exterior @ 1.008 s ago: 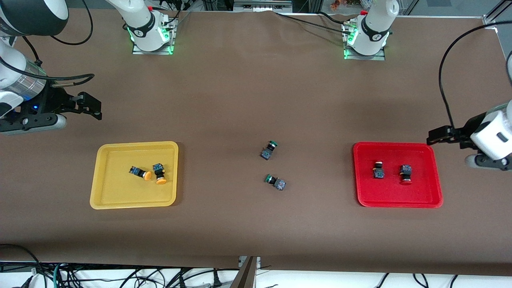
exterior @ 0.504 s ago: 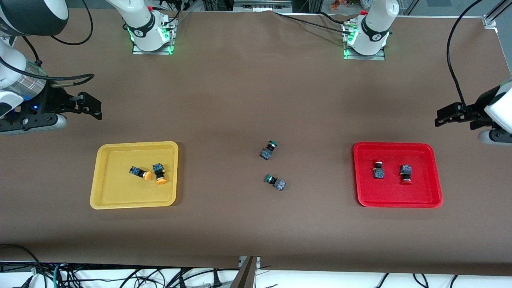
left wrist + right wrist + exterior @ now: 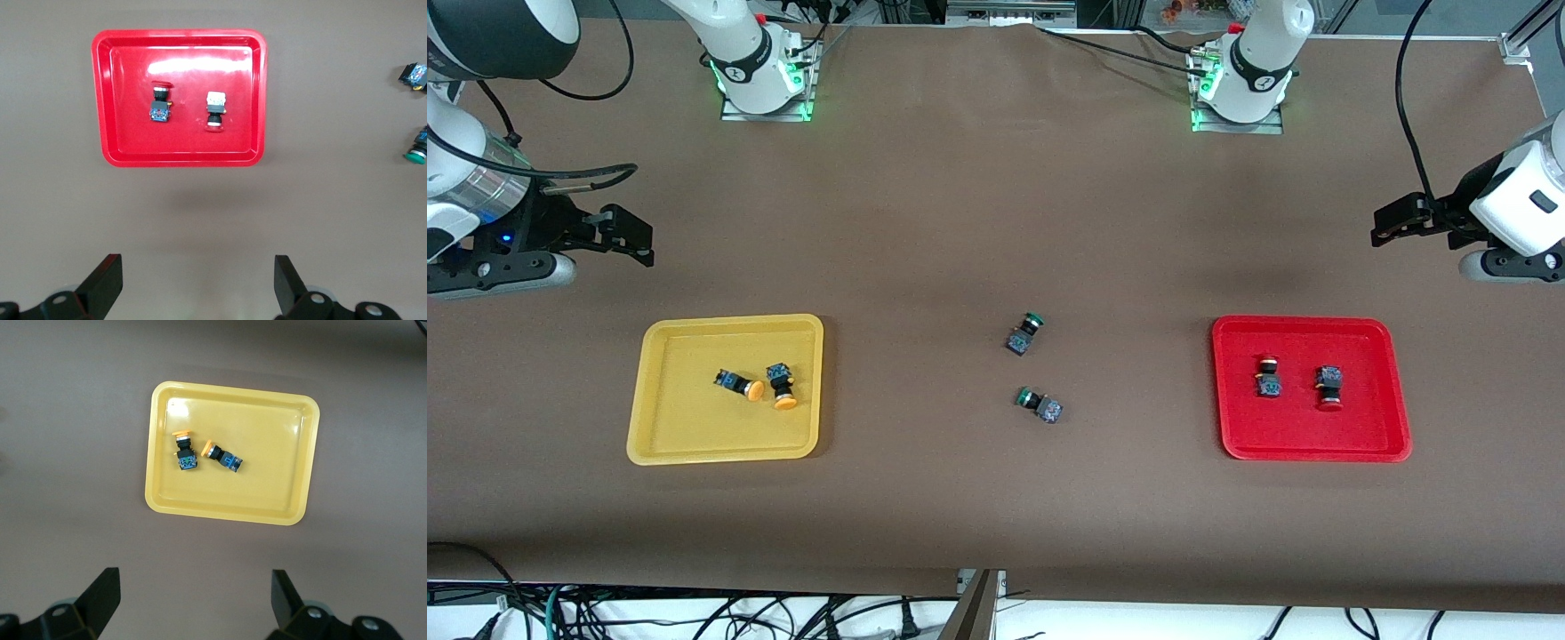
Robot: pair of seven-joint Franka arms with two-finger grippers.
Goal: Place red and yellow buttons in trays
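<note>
Two orange-yellow capped buttons [image 3: 740, 385] [image 3: 782, 384] lie on their sides in the yellow tray [image 3: 685, 431]; they also show in the right wrist view [image 3: 185, 451] [image 3: 222, 457]. Two red-capped buttons [image 3: 1268, 376] [image 3: 1329, 387] lie in the red tray [image 3: 1307, 436], and show in the left wrist view [image 3: 160, 105] [image 3: 215, 110]. My left gripper [image 3: 1392, 222] [image 3: 198, 280] is open and empty, up over bare table beside the red tray [image 3: 133, 147]. My right gripper [image 3: 631, 236] [image 3: 195, 597] is open and empty, over bare table beside the yellow tray [image 3: 280, 473], waiting.
Two green-capped switches [image 3: 1025, 332] [image 3: 1040, 405] lie on the brown table between the trays; they also show in the left wrist view [image 3: 419, 145] [image 3: 413, 73]. The arm bases stand along the table's edge farthest from the front camera.
My left gripper has drawn up and away from the red tray, toward the bases' side of the table. The right arm, trays and buttons have not moved.
</note>
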